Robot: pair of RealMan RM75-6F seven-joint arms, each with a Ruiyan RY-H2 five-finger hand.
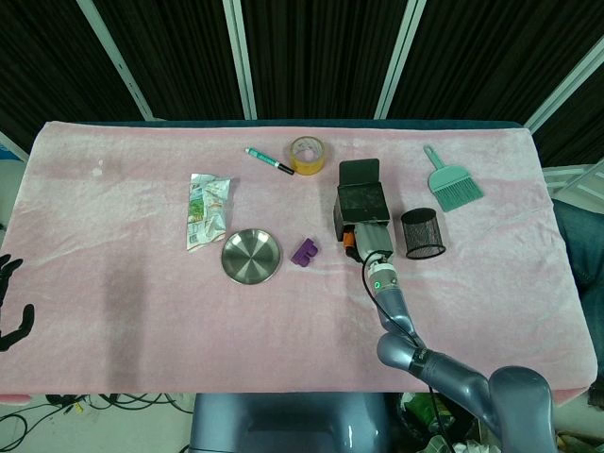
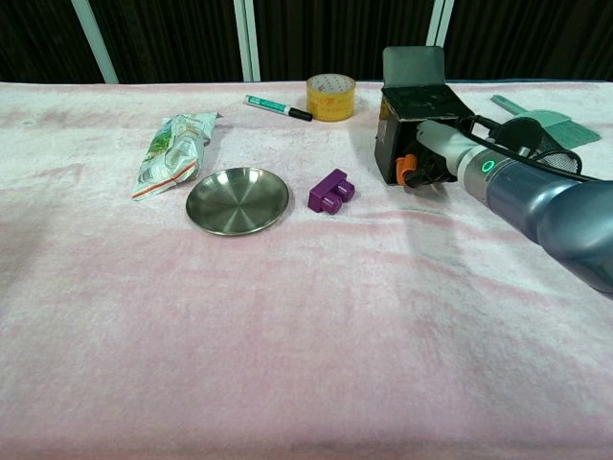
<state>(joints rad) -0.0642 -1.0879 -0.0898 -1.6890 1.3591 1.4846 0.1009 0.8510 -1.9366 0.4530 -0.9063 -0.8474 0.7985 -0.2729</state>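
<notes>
No text can be read: the print on the snack packet [image 2: 172, 153] and tape roll [image 2: 330, 96] is too small.

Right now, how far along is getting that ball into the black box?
Mostly done: the right hand reaches into the open front of the black box, and the ball is out of sight, presumably inside. Whether it has let go is hidden. Left: probably withdrawing. The left hand idles at the table edge.
</notes>
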